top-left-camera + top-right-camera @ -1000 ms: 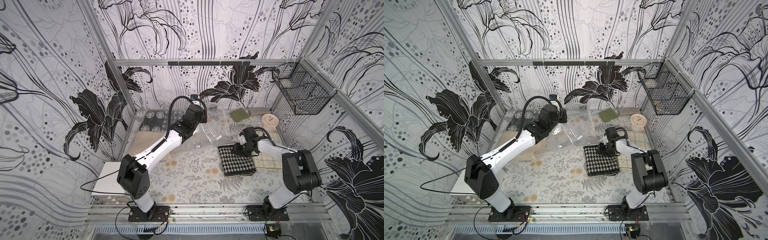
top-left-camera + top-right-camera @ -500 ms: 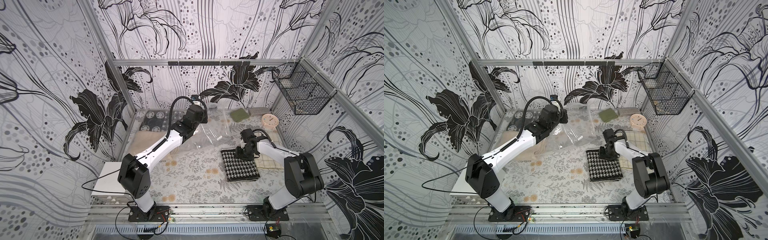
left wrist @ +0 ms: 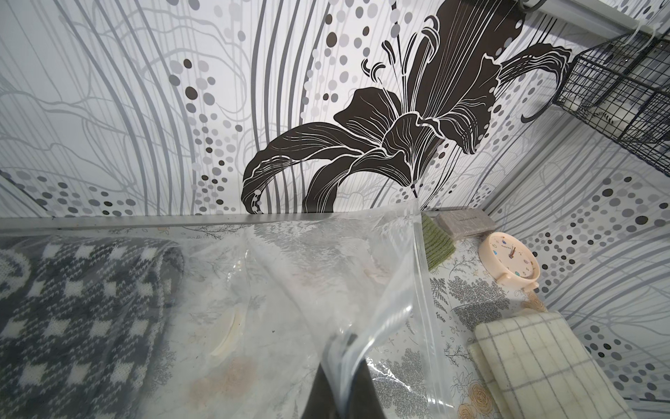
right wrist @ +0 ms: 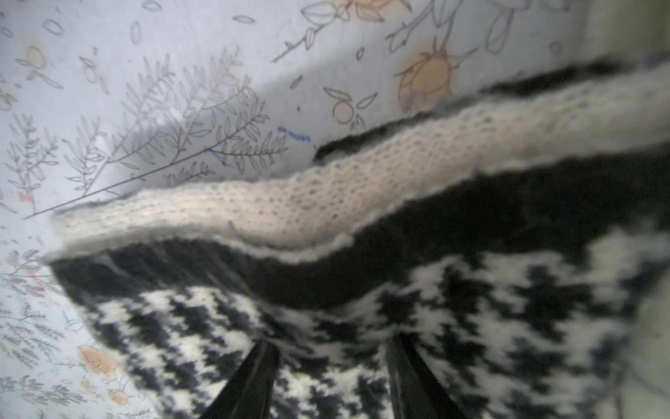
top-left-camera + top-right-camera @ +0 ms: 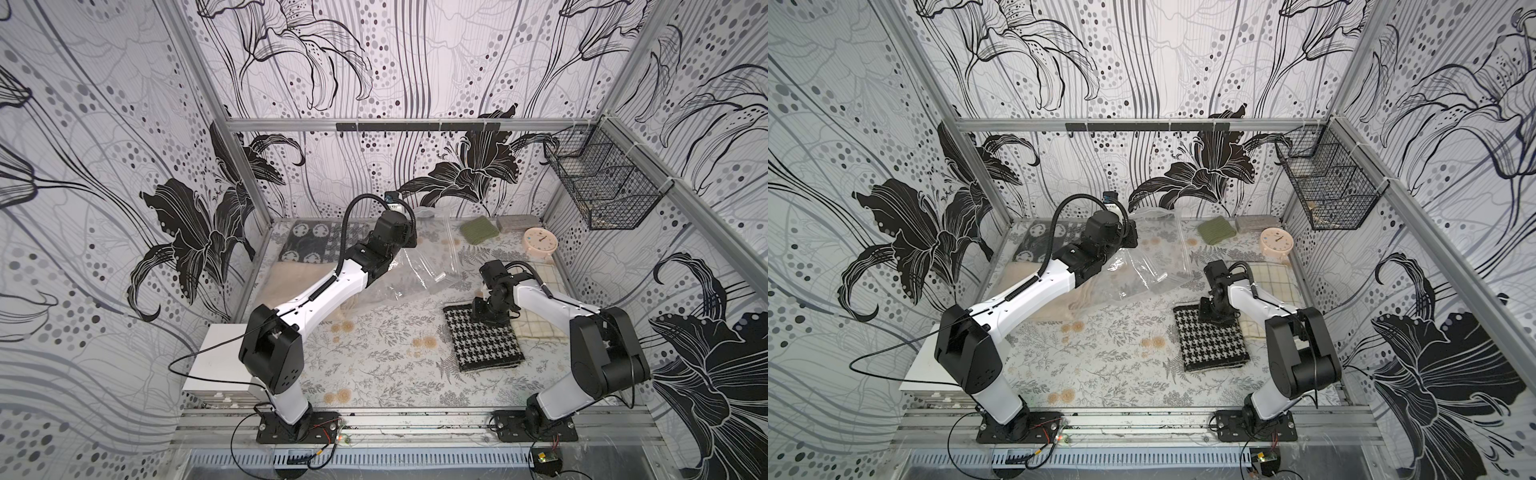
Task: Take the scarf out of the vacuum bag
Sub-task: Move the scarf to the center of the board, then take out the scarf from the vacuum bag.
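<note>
The scarf (image 5: 484, 345) (image 5: 1212, 345) is a folded black-and-white houndstooth knit, lying outside the bag on the floral table, right of centre. My right gripper (image 5: 478, 309) (image 4: 330, 344) sits on its far edge, fingers dug into the knit with fabric between them. That edge is lifted and shows its cream underside (image 4: 362, 188). The vacuum bag (image 5: 419, 270) (image 5: 1150, 266) (image 3: 308, 275) is clear crinkly plastic, spread at the back centre. My left gripper (image 3: 342, 348) is shut on a fold of it near the zip strip. Its white valve disc (image 3: 228, 333) shows through the plastic.
A patterned black-and-white sweater (image 5: 309, 243) and a cream textile (image 5: 291, 286) lie at the back left. At the back right are a green cloth (image 5: 478, 228), a grey block (image 5: 517, 223) and a peach clock (image 5: 540, 240). A checked cream cloth (image 5: 540, 291) lies under the right arm. A wire basket (image 5: 602, 187) hangs on the right wall.
The right gripper has drawn the scarf toward the front of the table, farther from the bag, and turned it a little. The left arm holds still.
</note>
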Controlling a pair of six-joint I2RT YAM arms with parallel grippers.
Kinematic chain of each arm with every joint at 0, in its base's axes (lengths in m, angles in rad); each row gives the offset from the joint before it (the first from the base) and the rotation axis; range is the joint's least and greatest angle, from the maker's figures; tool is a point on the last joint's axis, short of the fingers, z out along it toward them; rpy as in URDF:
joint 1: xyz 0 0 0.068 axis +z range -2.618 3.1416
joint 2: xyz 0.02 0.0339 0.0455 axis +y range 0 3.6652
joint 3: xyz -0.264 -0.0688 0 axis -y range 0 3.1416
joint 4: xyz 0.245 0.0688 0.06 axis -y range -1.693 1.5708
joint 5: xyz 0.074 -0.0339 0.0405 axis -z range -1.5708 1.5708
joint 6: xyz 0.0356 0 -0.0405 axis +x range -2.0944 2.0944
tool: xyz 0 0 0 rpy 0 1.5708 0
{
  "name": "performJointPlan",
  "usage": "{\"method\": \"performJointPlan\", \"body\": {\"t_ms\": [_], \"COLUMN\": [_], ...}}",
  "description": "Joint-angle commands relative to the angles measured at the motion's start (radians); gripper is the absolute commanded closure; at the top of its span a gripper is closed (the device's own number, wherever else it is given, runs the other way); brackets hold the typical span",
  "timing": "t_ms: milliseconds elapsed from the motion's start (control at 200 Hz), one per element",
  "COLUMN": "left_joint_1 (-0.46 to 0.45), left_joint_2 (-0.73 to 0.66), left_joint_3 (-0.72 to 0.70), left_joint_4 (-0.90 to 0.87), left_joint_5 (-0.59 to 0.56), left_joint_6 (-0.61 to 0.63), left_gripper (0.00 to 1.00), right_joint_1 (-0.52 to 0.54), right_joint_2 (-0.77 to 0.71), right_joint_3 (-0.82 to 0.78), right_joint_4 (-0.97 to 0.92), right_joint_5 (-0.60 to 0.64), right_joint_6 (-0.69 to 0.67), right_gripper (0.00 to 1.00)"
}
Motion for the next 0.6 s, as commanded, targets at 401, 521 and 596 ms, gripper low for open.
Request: {"method": "performJointPlan", "body": {"t_ms": [401, 521, 596], "left_joint_1": [-0.014, -0.022, -0.028], "left_joint_2": [0.050, 0.062, 0.073], "left_joint_3": [-0.039, -0.049, -0.048], "left_joint_4": [0.137, 0.157, 0.165], "left_joint_5": [0.047, 0.074, 0.088], "left_joint_6": [0.000, -0.005, -0.004], "left_gripper": [1.00, 1.00, 1.00], "right_joint_1": [0.010, 0.010, 0.008], "right_joint_2": [-0.217, -0.204, -0.185], "right_joint_3": [0.061, 0.113, 0.145], "right_joint_4": [0.063, 0.125, 0.153], "right_joint_5": [-0.085, -0.134, -0.143], "right_joint_6": [-0.017, -0.042, -0.054], "right_gripper": [0.47, 0.47, 0.47]}}
